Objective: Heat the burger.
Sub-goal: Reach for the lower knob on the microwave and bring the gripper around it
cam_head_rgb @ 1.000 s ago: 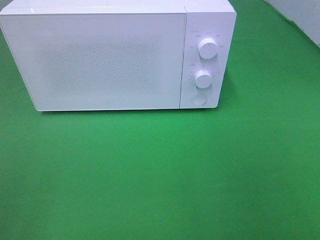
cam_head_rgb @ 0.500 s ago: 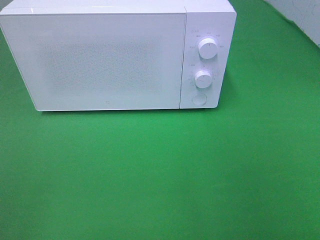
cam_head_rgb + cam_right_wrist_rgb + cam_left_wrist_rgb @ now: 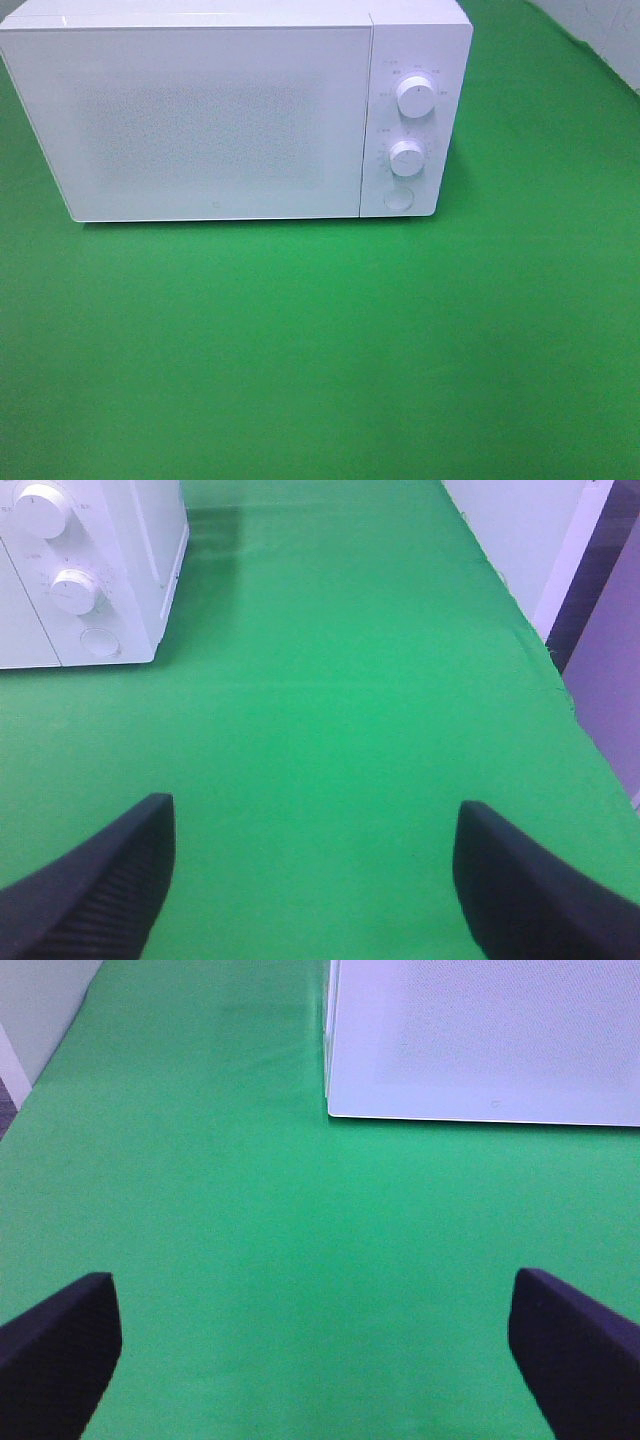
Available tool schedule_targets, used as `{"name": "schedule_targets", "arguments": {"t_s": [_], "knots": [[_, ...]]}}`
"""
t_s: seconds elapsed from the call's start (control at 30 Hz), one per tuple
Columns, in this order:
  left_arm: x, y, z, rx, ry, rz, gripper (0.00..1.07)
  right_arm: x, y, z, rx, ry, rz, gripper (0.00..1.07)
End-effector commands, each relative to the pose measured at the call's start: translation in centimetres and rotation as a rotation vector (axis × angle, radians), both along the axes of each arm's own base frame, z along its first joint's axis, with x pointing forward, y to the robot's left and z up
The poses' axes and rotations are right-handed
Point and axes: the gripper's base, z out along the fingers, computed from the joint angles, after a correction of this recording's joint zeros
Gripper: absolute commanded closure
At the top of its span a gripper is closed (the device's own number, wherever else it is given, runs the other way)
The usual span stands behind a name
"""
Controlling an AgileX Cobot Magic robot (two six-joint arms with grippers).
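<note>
Evidently the left end effector (image 3: 312, 1305) and right end effector (image 3: 315, 825) hang apart and empty above the surface (image 3: 320, 350), ready; ahead of them the microwave (image 3: 220, 120) is shut, the burger unseen, perhaps inside.

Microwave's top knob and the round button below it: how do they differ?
The top knob stands out from the control panel; the round button lies nearly flush. The top knob has printed marks around it; the round button has none. Both are white, round, and on the right of the microwave.
</note>
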Motion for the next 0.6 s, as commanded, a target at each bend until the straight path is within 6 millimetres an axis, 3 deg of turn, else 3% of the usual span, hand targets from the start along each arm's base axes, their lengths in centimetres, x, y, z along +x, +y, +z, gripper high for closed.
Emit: {"name": "schedule_targets", "arguments": {"t_s": [0.03,0.6], "knots": [[-0.31,-0.04,-0.08,-0.005,-0.023,0.006,0.08,-0.40,-0.04,-0.03,-0.001,-0.028,-0.008,0.33],[-0.31,-0.04,-0.08,-0.005,-0.023,0.006,0.09,-0.40,-0.02,-0.02,0.002,-0.029,-0.007,0.33]]}}
